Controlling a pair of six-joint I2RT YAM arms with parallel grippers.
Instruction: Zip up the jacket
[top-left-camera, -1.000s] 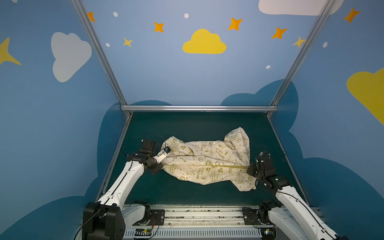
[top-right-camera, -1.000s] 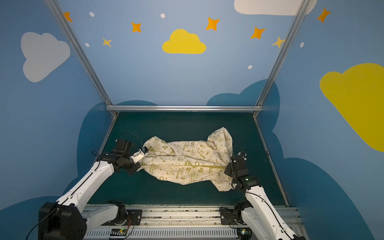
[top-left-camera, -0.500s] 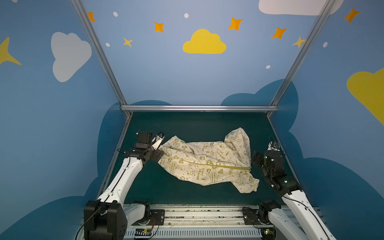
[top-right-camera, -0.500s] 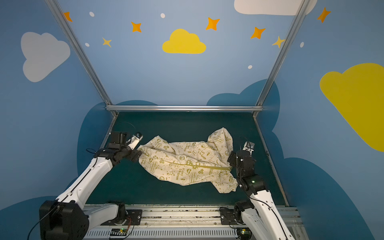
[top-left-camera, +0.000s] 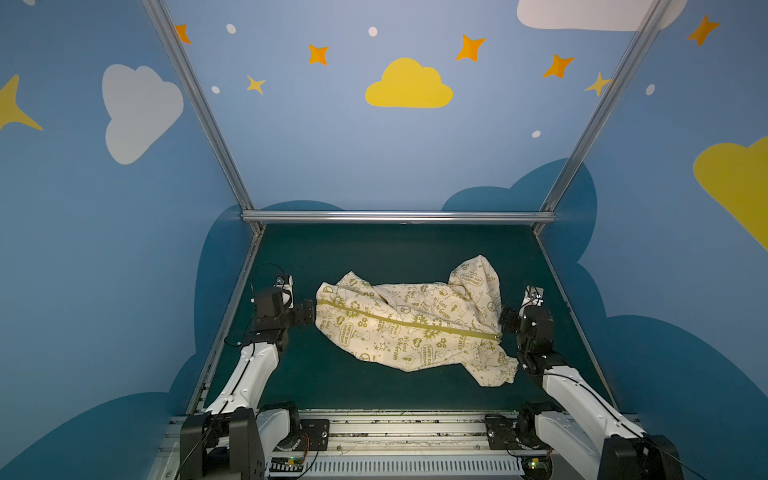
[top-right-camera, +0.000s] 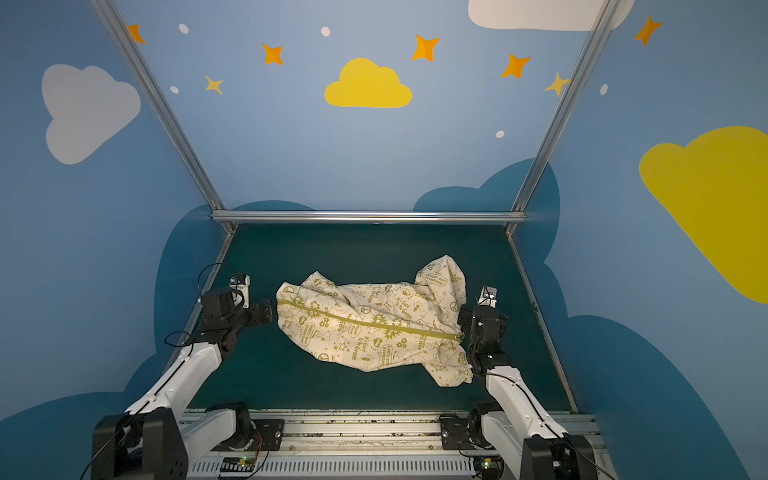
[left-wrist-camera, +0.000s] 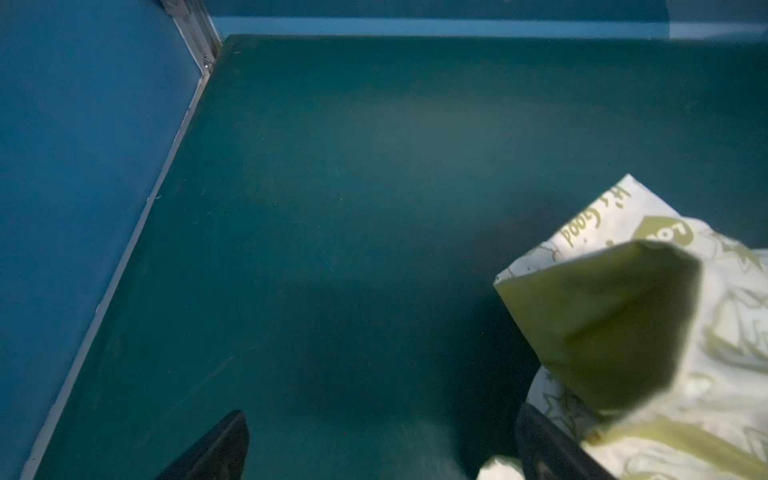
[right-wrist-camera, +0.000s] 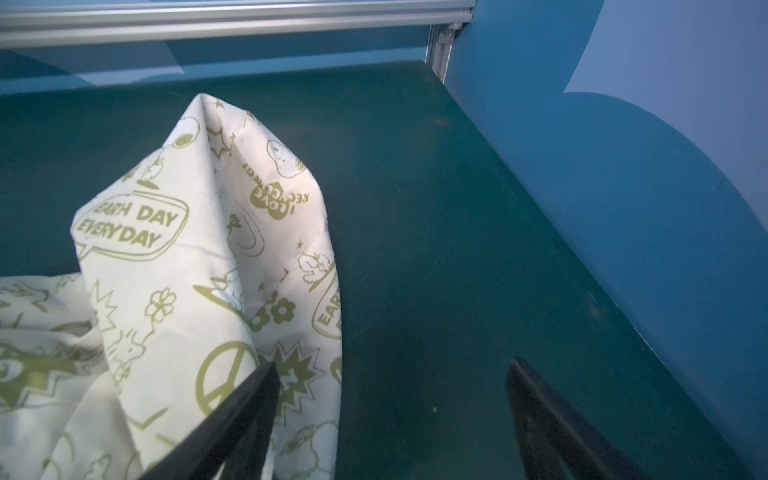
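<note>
1. On the dark green mat, mid-cell: the jacket lies crumpled, long axis across the workspace, between the 2 arms in both top views.
2. Progress: the zipper reads as 1 unbroken olive line from the end by the left arm to the end by the right arm. No gap shows between the front panels anywhere along it. My read: zip closed, task essentially done.
3. The slider is too small to pick out. I'd guess it sits at the right-arm end, but can't confirm.
4. Left gripper: jaws wide apart, holding nothing, parked just beside the jacket's end. The left wrist view shows bare mat between the fingers. 1 finger is right at the fabric edge, contact unclear.
5. Right gripper: jaws spread, empty, just beside the zipper's other end. In the right wrist view 1 finger overlaps the cloth in frame, and the gap holds mostly mat, plus a strip of the cloth's edge.
6. Left to do, as I judge it: pull both arms clear, maybe verify the zip is seated at its stop.
7. Look: cream fabric with olive-green doodles and words, "EARTH DAY EVERYDAY" legible. Yellow-green lining shows at an open end in the left wrist view.
8. Shape: wrinkled and limp. A hump of cloth rises at the far end near the right arm, and 1 flap trails toward the front edge.
</note>
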